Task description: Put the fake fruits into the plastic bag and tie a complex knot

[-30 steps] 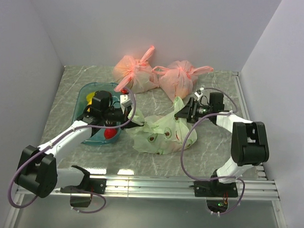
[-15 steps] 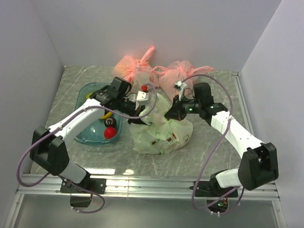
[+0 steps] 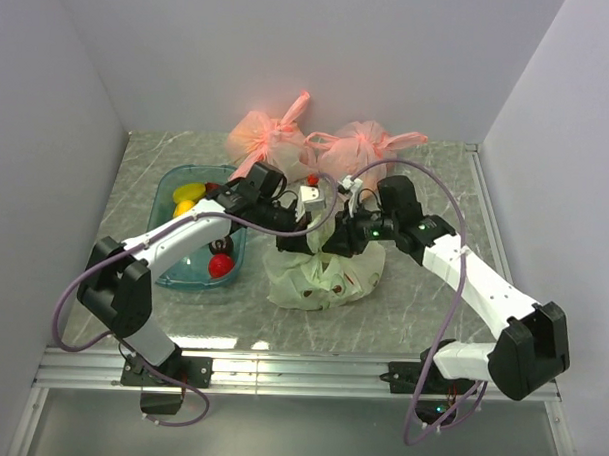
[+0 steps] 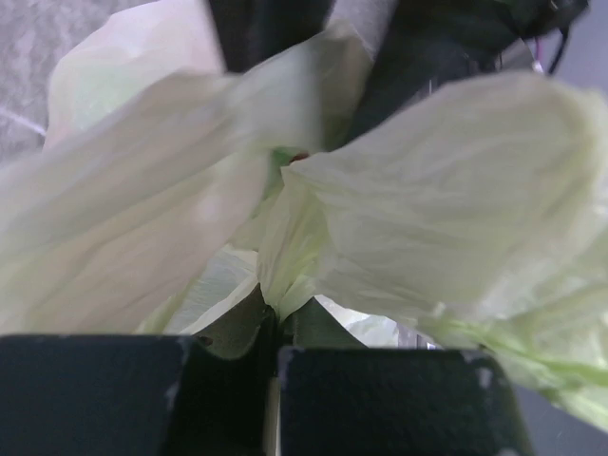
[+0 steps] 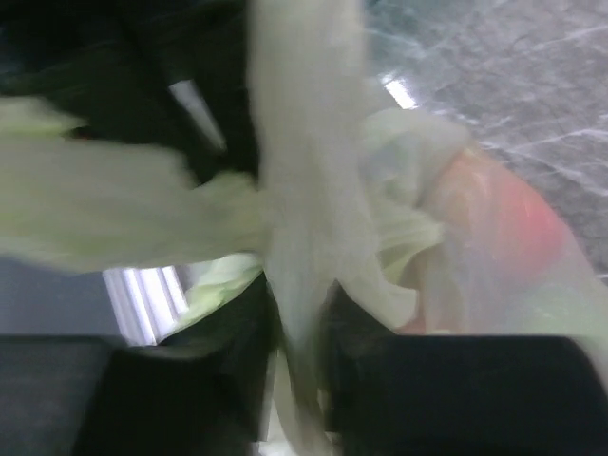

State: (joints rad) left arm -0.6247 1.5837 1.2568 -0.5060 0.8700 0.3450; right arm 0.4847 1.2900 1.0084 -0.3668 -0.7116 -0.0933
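The pale green plastic bag (image 3: pixel 323 274) stands bunched at the table's middle, with fruits showing faintly through it. My left gripper (image 3: pixel 293 224) is shut on a strip of the bag's top (image 4: pixel 275 275). My right gripper (image 3: pixel 336 235) is shut on another strip of the bag (image 5: pixel 299 275). Both grippers meet just above the bag. A red fruit (image 3: pixel 220 266), a dark fruit (image 3: pixel 222 247) and yellow lemons (image 3: pixel 189 194) lie in the teal bin (image 3: pixel 168 191). No knot shows.
Two tied salmon-pink bags (image 3: pixel 272 147) (image 3: pixel 357 155) sit at the back against the wall. The teal bin is left of the green bag. Grey walls close the table on the left, back and right.
Both grippers moved inward and met over the green bag, pulling its top strips together. The bag has bunched up taller and narrower.
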